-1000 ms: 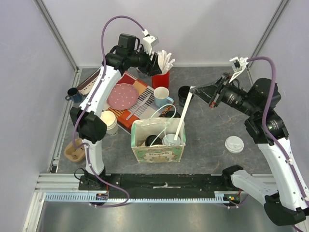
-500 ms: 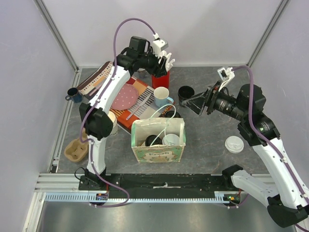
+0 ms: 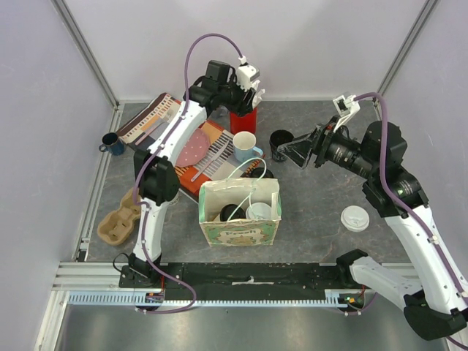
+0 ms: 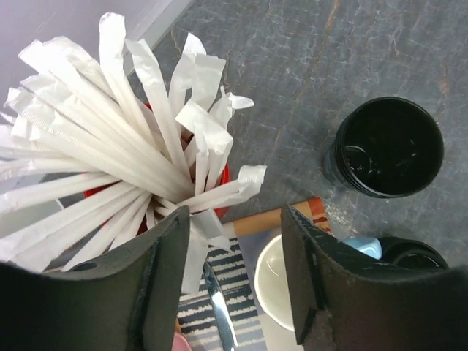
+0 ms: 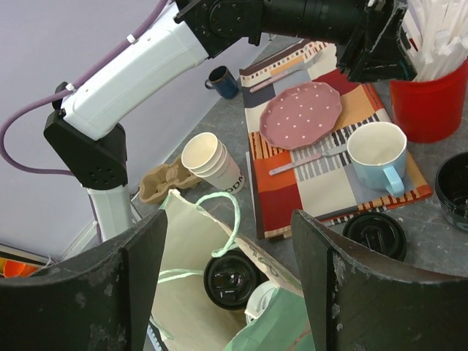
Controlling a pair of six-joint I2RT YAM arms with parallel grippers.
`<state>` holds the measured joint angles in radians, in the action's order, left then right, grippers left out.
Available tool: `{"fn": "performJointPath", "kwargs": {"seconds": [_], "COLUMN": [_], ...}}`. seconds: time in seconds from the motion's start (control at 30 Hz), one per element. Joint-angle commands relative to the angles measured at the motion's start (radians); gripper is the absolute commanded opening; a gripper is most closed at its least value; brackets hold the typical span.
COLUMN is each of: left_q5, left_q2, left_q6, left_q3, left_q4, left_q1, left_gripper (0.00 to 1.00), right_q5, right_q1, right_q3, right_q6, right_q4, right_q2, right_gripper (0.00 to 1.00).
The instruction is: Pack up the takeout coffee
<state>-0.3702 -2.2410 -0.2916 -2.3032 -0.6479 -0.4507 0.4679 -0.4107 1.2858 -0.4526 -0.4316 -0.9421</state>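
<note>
A paper bag stands mid-counter with both coffees inside, side by side: the black-lidded cup and the white-lidded cup. The right fingers hang apart and empty beyond the bag. The left fingers are spread over the red holder, with wrapped straws poking between them.

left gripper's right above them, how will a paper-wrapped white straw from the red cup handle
Probably light and thin, so easy to pinch. The paper-wrapped white straws fan loosely in the red cup, so neighbours may lift too.
</note>
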Motion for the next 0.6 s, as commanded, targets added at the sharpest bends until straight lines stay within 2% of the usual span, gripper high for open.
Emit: {"fn": "performJointPath", "kwargs": {"seconds": [0.0,0.13,0.17,0.2,0.33,0.47,0.57], "left_q5": [0.027,0.022,0.030,0.033,0.024,0.031,0.030], "left_q2": [-0.026,-0.043,-0.045,-0.045,-0.020,0.001,0.027], "left_q6": [-0.057,-0.070,-0.072,-0.075,-0.089,-0.084,-0.070], "left_q3": [-0.059,-0.068,-0.070,-0.068,-0.058,-0.059,-0.059], "left_q4": [0.105,0.122,0.119,0.110,0.106,0.132,0.145], "left_q1": [-0.016,-0.019,-0.019,-0.019,-0.017,-0.017,-0.014], "left_gripper": [0.57,0.46,0.37,0.33,0.20,0.02,0.02], "right_q5": [-0.014,-0.015,-0.015,-0.018,-0.023,-0.018,-0.009], "right_q1": [-0.002,-0.002,-0.002,-0.002,-0.002,-0.002,0.000], "right_q3": [0.050,0.075,0.078,0.081,0.080,0.084,0.095], "right_q6": [0.025,0.032,0.038,0.041,0.043,0.042,0.046], "right_q4": [-0.024,-0.061,-0.064,-0.068,-0.084,-0.082,-0.084], "right_q2": [0.000,-0.007,-0.011,-0.011,-0.014,-0.026,-0.038], "right_gripper": [0.76,0.76,0.76,0.76,0.76,0.76,0.76]}}
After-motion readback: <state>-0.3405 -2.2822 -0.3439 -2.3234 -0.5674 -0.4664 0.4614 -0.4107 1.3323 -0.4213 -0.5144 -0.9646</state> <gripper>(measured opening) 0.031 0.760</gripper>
